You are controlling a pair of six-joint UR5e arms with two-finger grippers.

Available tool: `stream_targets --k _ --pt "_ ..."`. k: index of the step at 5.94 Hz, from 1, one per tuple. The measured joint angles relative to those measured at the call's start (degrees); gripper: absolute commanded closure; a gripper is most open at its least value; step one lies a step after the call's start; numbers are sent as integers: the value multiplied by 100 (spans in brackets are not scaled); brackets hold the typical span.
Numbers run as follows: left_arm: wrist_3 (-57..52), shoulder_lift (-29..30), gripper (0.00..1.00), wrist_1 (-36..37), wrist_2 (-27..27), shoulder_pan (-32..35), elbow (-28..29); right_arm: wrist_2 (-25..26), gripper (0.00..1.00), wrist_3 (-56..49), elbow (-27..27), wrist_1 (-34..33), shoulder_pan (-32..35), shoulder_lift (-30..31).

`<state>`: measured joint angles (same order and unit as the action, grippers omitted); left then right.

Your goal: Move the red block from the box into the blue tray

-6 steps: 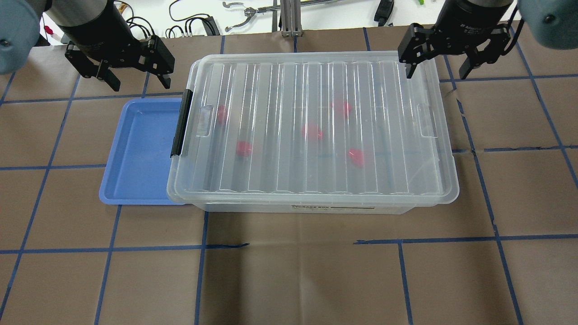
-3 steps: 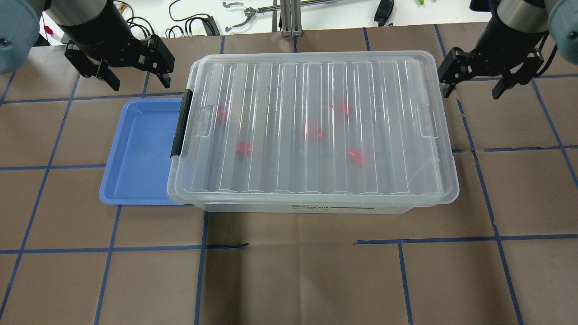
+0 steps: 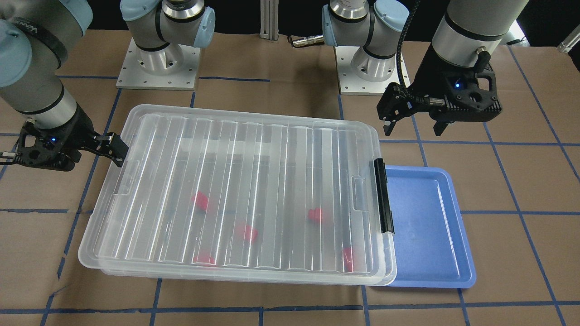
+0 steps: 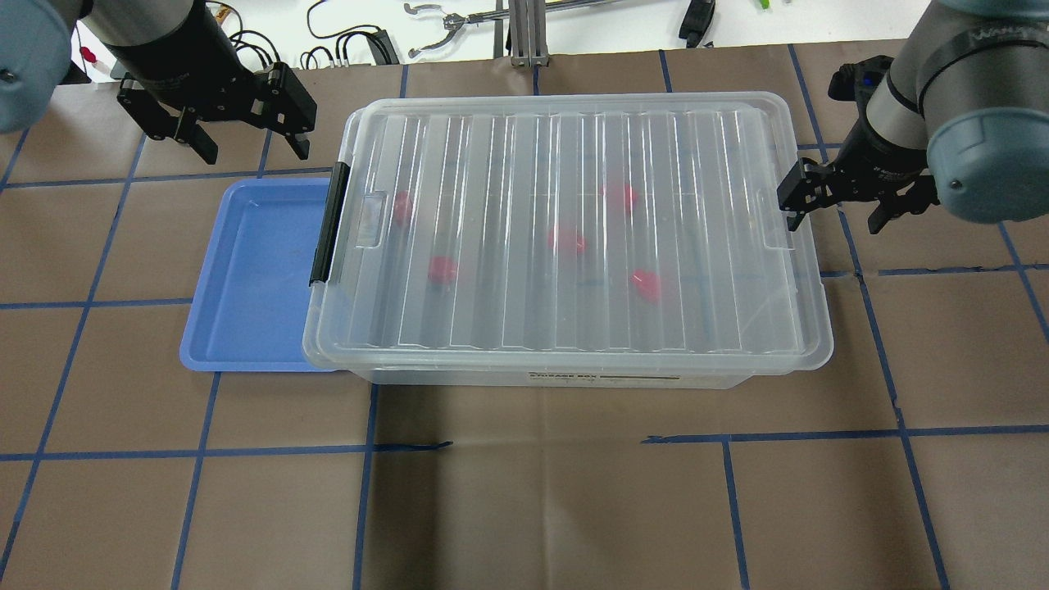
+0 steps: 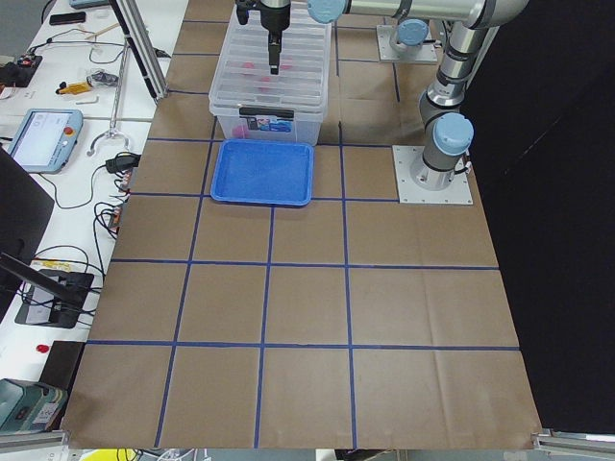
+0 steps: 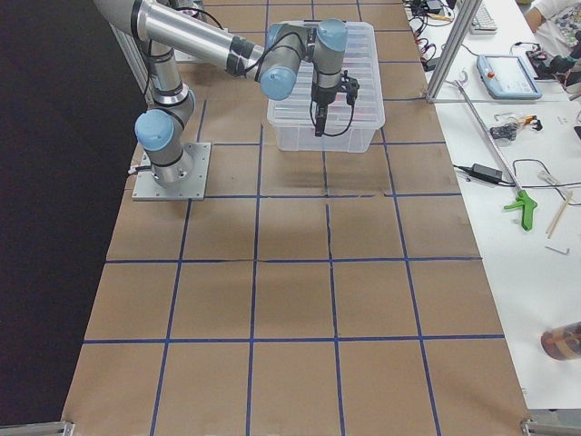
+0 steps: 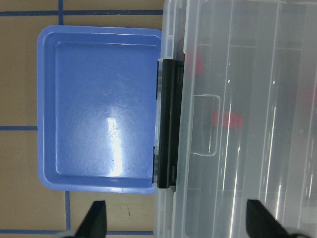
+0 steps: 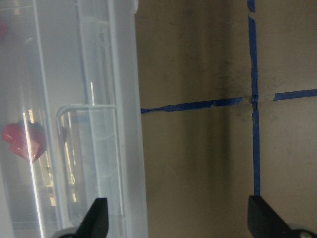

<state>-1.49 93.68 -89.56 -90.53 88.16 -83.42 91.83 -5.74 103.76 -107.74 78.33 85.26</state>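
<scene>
The box [image 4: 508,164] is a clear bin with its ribbed lid shut, lying mid-table. Several red blocks [image 4: 565,239] show blurred through the lid. A black latch [image 4: 328,225] closes its left short end. The blue tray [image 4: 254,279] is empty and lies against that end, partly under the lid's rim. My left gripper [image 4: 250,143] is open and empty, hovering behind the tray. It looks down on the tray [image 7: 99,109] and the latch [image 7: 168,124]. My right gripper [image 4: 836,215] is open and empty at the box's right short end, one finger [image 8: 96,220] over the lid's rim.
A white bench with cables and hand tools [image 4: 442,33] runs behind the table, with an aluminium post [image 4: 524,33] at its middle. The two arm bases [image 3: 158,63] stand on the robot's side. Brown paper with blue tape lines covers the table.
My right gripper has swung from over the box's back right corner outward, then forward along the right short end. The left gripper, box and tray have not moved.
</scene>
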Motion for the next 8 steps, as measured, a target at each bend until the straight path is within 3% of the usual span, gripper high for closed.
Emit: stream_targets --k 8 --pt "-48 0 1 115 -9 -1 -124 562 0 -887 212 -703 -214 -51"
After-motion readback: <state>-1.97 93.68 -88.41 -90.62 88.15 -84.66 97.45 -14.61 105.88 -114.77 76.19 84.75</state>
